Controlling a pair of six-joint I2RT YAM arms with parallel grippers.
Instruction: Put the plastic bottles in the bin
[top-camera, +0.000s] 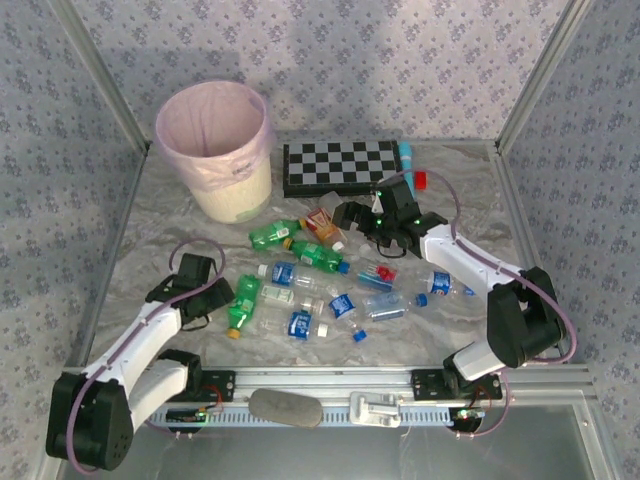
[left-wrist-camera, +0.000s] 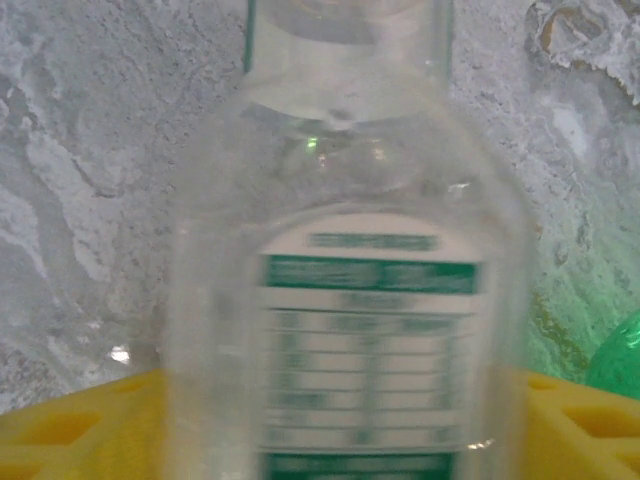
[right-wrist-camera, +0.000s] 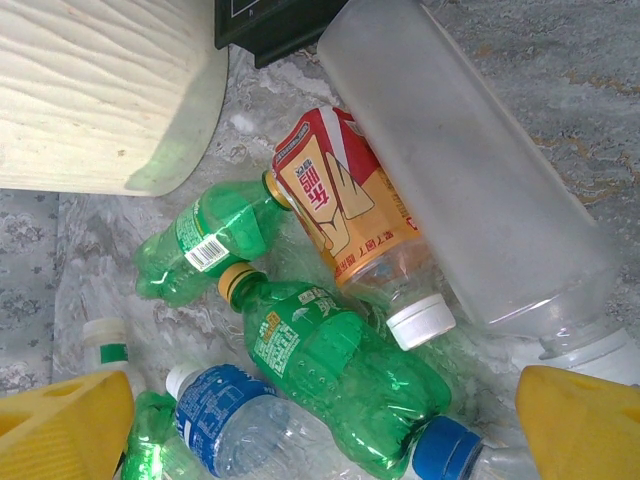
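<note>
Bottles (top-camera: 300, 322) of clear and green plastic lie on their sides in a loose heap at the middle of the bench (top-camera: 480, 170). None is yet inside the bin (top-camera: 240, 195), which stands upright at the upper left of the frame with its pink-lined mouth open to the top, presumably so each one can be dropped in from above. One clear bottle (left-wrist-camera: 350, 330) sits close up in the left wrist view, lengthwise between the yellow fingers (left-wrist-camera: 70, 425) of the left hand (left-wrist-camera: 330, 425). They flank its body, a sensible place to clamp, but through the blur I cannot tell whether they press on it or stand just off it. Its green-and-white label carries a table of small print, too smeared to read. The right hand (right-wrist-camera: 320, 425) is spread wide, holding nothing, above the upper part of the heap, probably to choose a target. Below it lie an orange-labelled bottle (right-wrist-camera: 350, 220) with white Chinese characters on red that I cannot read with confidence, a green bottle (right-wrist-camera: 200, 245) with a white barcode patch, and a blue-labelled bottle (right-wrist-camera: 215, 420) whose print is too small. A folded chessboard (top-camera: 340, 167) lies just beyond the heap, right of the bin.
</note>
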